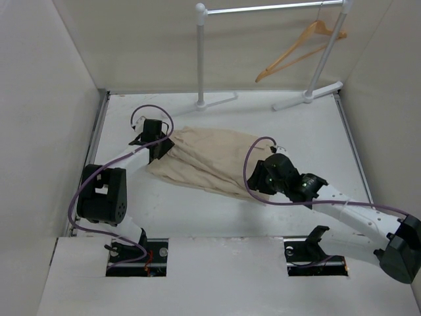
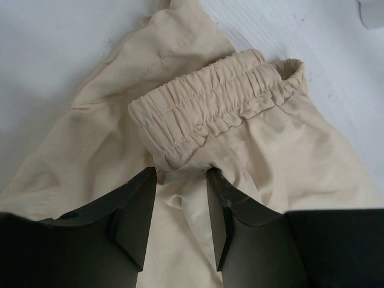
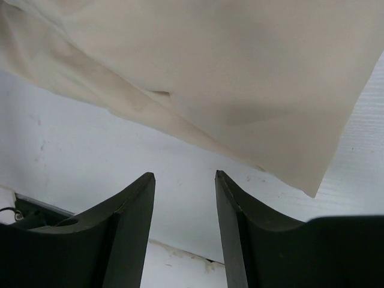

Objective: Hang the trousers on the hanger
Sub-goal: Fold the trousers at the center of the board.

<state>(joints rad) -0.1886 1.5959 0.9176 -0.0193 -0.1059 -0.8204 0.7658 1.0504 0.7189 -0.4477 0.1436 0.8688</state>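
The beige trousers lie crumpled on the white table, folded, running from upper left to lower right. The wooden hanger hangs on the white rail at the back right. My left gripper is at the trousers' left end. In the left wrist view it is open, its fingertips pressed down on either side of a fold just under the elastic waistband. My right gripper is at the trousers' right end. In the right wrist view it is open and empty, just short of the cloth's edge.
The white garment rail stands at the back on two feet. White walls close in the table on left, back and right. Purple cables loop over both arms. Two slots sit in the near shelf.
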